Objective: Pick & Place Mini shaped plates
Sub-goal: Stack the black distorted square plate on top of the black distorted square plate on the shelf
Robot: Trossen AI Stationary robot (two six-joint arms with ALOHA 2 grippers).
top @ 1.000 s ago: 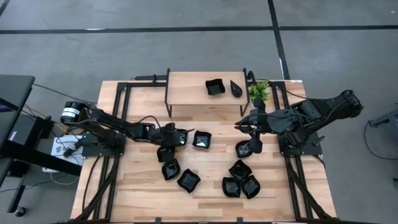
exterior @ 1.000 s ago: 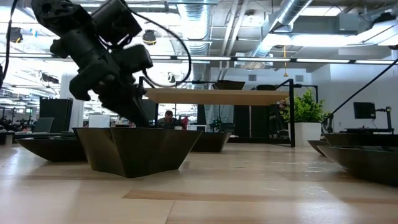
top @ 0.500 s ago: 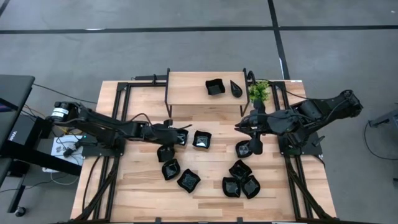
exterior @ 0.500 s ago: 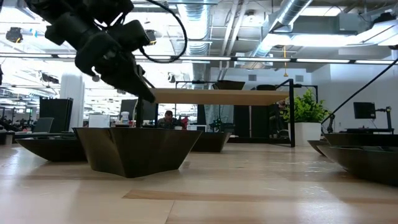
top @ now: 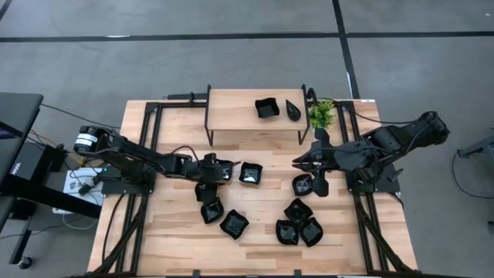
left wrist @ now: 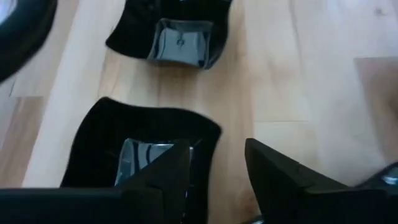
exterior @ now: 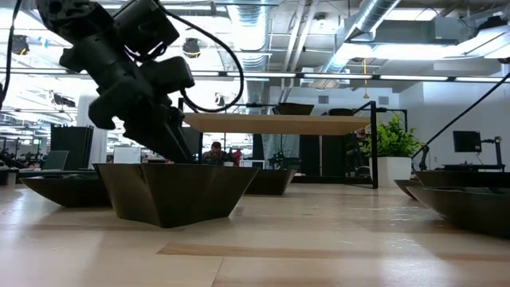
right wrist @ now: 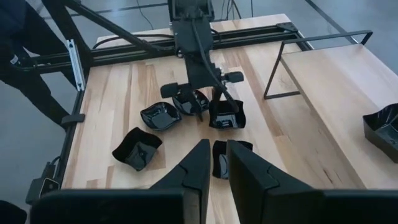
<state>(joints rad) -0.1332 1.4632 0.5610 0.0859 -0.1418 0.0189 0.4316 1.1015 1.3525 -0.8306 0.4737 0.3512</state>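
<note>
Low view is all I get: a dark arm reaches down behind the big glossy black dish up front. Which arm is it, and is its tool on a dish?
Observer: It is the left arm. The left tool is open, straddling the rim of a small glossy black dish.
Operator: Where is the right arm?
Observer: The right tool hangs above another glossy black dish on the table's right side.

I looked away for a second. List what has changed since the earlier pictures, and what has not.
The left gripper pulled up and back half a second ago, and has now come down again over the plate at the table's left centre, fingers astride its rim. The right gripper shifted slightly toward the table's front edge. No plate moved; the two dishes on the shelf stayed put.
</note>
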